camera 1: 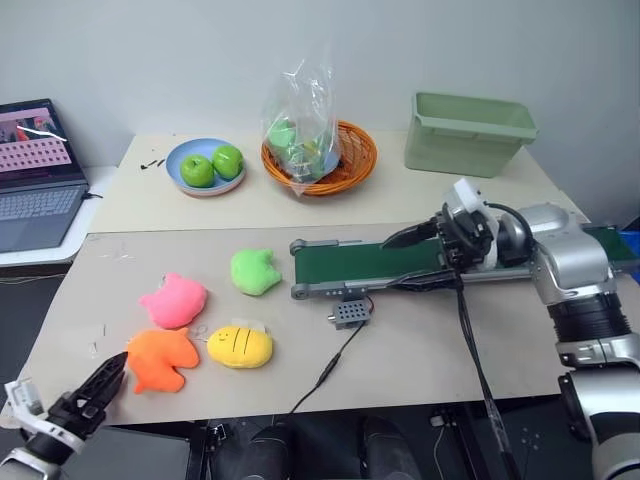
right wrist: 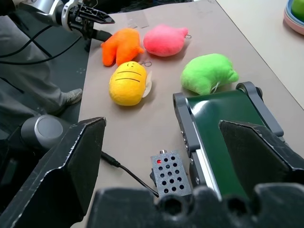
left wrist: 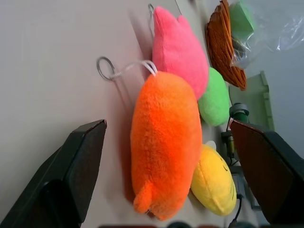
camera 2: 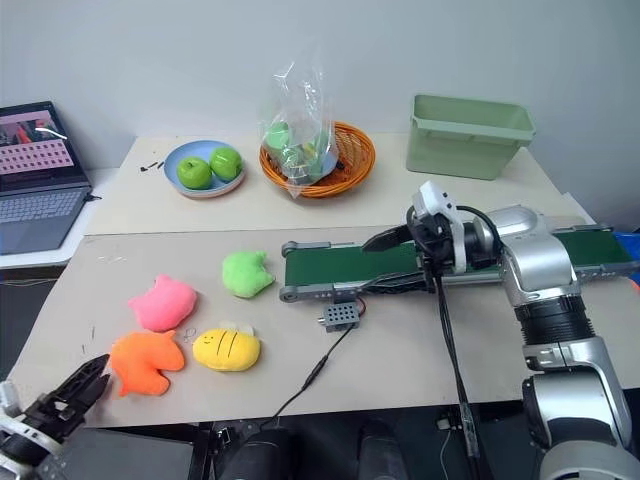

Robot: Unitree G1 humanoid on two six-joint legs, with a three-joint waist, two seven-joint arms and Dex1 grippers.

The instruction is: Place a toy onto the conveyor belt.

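The orange toy (camera 1: 160,360) lies on the table near its front left corner, beside a yellow bee plush (camera 1: 240,347). My left gripper (camera 1: 116,373) hovers low just to the left of the toy, open, pointing at it. In the left wrist view the toy (left wrist: 164,147) lies ahead between the spread fingers (left wrist: 80,161), which do not touch it. The dark green conveyor belt (camera 1: 350,262) runs across the right half of the table, with its grey wired box (camera 1: 349,314) in front. My right gripper (camera 1: 408,260) is open over the belt, with nothing in it.
A pink plush (camera 1: 175,300) and a green plush (camera 1: 255,270) lie behind the toy. At the back stand a blue plate of apples (camera 1: 190,188), an orange basket (camera 1: 355,165) holding a plastic bag, and a green bin (camera 1: 470,130). A laptop (camera 1: 35,170) sits far left.
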